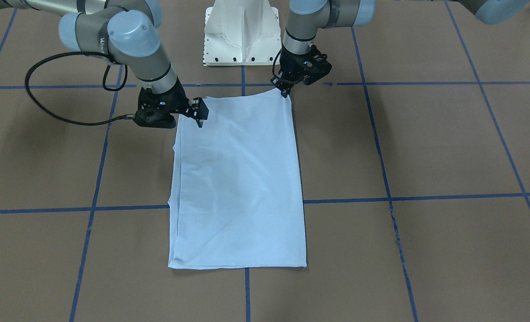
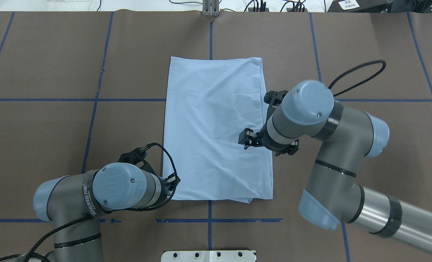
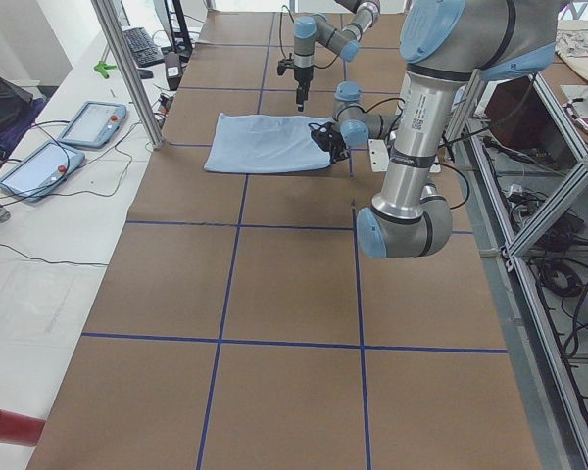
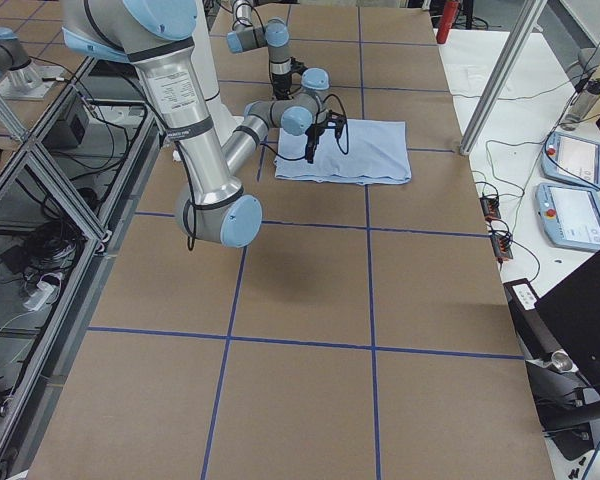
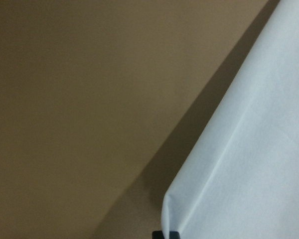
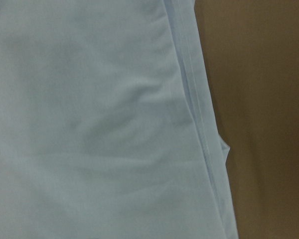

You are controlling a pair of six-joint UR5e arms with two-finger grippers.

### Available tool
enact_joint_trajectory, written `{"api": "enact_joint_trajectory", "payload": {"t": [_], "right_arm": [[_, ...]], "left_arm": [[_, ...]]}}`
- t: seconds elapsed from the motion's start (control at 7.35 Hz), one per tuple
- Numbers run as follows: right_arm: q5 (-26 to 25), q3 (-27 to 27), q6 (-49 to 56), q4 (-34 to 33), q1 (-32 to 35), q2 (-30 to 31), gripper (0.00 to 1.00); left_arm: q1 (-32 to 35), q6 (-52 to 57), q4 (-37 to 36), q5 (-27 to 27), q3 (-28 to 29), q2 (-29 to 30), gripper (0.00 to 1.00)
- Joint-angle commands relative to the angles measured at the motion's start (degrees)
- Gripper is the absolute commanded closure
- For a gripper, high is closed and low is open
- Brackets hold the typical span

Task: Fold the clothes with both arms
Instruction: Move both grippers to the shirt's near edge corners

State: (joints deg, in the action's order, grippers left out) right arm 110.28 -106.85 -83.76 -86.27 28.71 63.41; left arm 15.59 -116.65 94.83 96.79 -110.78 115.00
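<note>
Light blue smooth-fabric T-shirt (image 1: 240,179): folded to a flat rectangle on brown paper-covered table (image 1: 448,143) | black left gripper (image 1: 285,92): pinching robot-side corner | black right gripper (image 1: 199,117): fingers apart, above opposite long edge

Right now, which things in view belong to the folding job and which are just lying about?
Job:
light blue folded T-shirt
left grey metal jointed arm
right grey metal jointed arm

Lying about:
two grey tablet-like pendants with red buttons
white pedestal base
loose black cables
</note>
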Motion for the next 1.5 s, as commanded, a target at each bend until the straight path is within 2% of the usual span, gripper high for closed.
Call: {"api": "enact_joint_trajectory", "payload": {"t": [0.0,0.14,0.27,0.82,1.36], "right_arm": [[-9.95,-2.04,-16.10,0.49,-9.08,1.10,0.00],[-14.44,-2.04,-22.08,0.40,-12.16,1.28,0.00],[-16.74,-1.96,-26.67,0.40,-14.01,2.32,0.00],[-16.86,-1.43,-26.89,0.32,-15.70,4.70,0.00],[-16.94,-0.81,-26.89,0.31,-15.79,4.09,0.00]], "left_arm": [[-0.56,0.02,0.00,0.06,-0.05,0.05,1.00],[-0.64,0.02,0.00,0.06,-0.05,0.05,1.00],[-0.64,0.02,0.00,0.06,-0.14,0.23,1.00],[-0.64,0.02,0.17,0.06,-0.05,0.23,1.00],[-0.64,0.02,0.35,0.06,-0.14,-0.03,1.00]]}}
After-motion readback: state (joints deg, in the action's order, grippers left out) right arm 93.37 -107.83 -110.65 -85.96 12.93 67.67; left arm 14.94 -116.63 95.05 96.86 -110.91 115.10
